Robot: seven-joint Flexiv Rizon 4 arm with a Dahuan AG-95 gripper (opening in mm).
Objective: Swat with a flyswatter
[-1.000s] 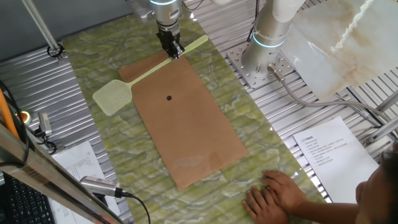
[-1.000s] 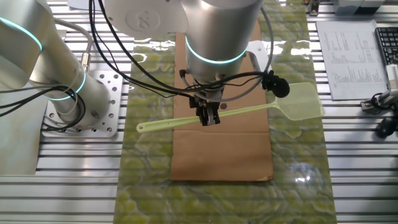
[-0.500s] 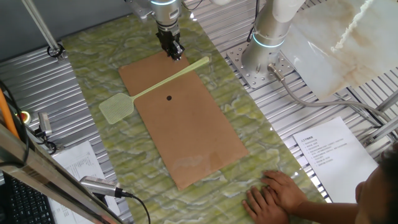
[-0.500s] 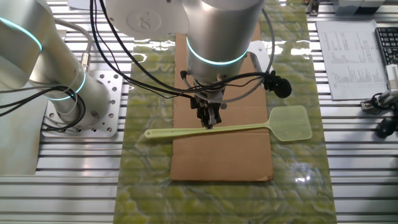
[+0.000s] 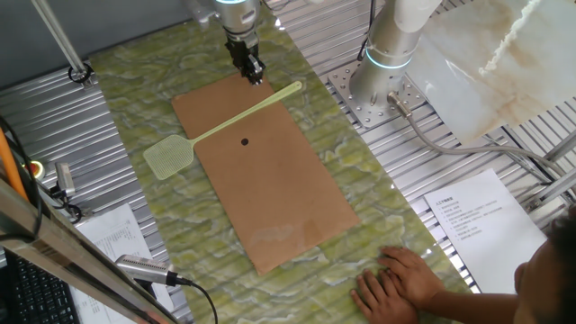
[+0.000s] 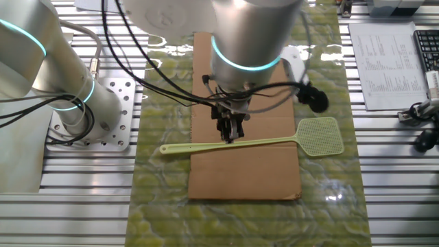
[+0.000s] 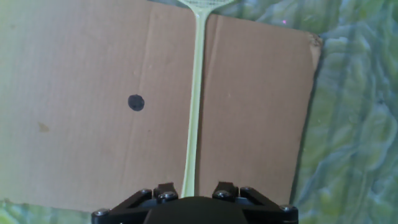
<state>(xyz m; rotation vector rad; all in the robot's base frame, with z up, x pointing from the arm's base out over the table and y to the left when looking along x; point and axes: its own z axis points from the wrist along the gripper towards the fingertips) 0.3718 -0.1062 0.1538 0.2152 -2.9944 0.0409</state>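
A: Nearest the lens in one fixed view, what sat at the bottom of the frame?

B: A person's hand (image 5: pixel 398 281) lay flat on the green marbled mat (image 5: pixel 378 207), lower right. A printed sheet (image 5: pixel 477 216) lay on the metal slats to its right.

A: And mid-frame?

B: A brown board (image 5: pixel 270 175) ran diagonally across the mat, with a small dark dot (image 5: pixel 245 141) on it. The flyswatter (image 5: pixel 236 120) lay flat across the board's upper part: mesh head off the board's left edge on the mat, handle tip past the right edge.

A: The claw?

B: The gripper (image 5: pixel 253 75) hung at upper centre, above the flyswatter's handle and clear of it. In the other fixed view the gripper (image 6: pixel 233 136) stood just over the handle (image 6: pixel 226 145); fingers partly open, nothing between them. The hand view showed the handle (image 7: pixel 194 99) running straight up the frame between the two finger bases, the dot (image 7: pixel 135 102) to its left, so the claw was released from the swatter.

A: Farthest?

B: The arm's base (image 5: pixel 391 45) stood upper right on a bolted plate.
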